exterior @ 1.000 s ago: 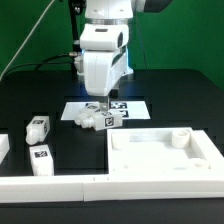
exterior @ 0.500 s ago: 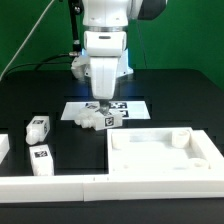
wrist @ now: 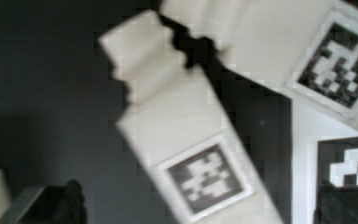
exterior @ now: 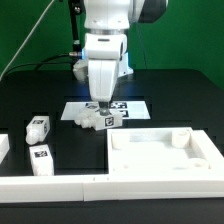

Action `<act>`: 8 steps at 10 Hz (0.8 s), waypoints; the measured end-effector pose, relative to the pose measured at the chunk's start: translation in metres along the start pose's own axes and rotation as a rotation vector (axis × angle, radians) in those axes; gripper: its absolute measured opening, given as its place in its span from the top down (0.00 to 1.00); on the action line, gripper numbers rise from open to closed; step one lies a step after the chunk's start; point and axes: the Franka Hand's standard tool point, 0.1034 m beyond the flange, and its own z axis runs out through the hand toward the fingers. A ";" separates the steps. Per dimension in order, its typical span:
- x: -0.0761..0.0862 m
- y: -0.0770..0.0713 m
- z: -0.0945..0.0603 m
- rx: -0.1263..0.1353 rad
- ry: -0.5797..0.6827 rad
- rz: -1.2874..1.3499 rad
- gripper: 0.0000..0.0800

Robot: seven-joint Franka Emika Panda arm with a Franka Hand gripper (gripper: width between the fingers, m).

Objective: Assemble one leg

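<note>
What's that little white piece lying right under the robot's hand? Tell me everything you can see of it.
The leg is a small, chunky white peg, plastic by its look, with a black-and-white square tag on one face near one end. It lies on its side at the edge of the marker board, with one end against a second leg like it. The gripper hangs just above it; whether it touches the leg cannot be told.

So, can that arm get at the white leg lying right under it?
Probably yes. The jaws hang just above the leg, which lies at the marker board's edge with nothing over it. A second leg lies close beside it, though.
</note>
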 end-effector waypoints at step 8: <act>-0.007 -0.009 0.021 0.040 -0.013 0.020 0.31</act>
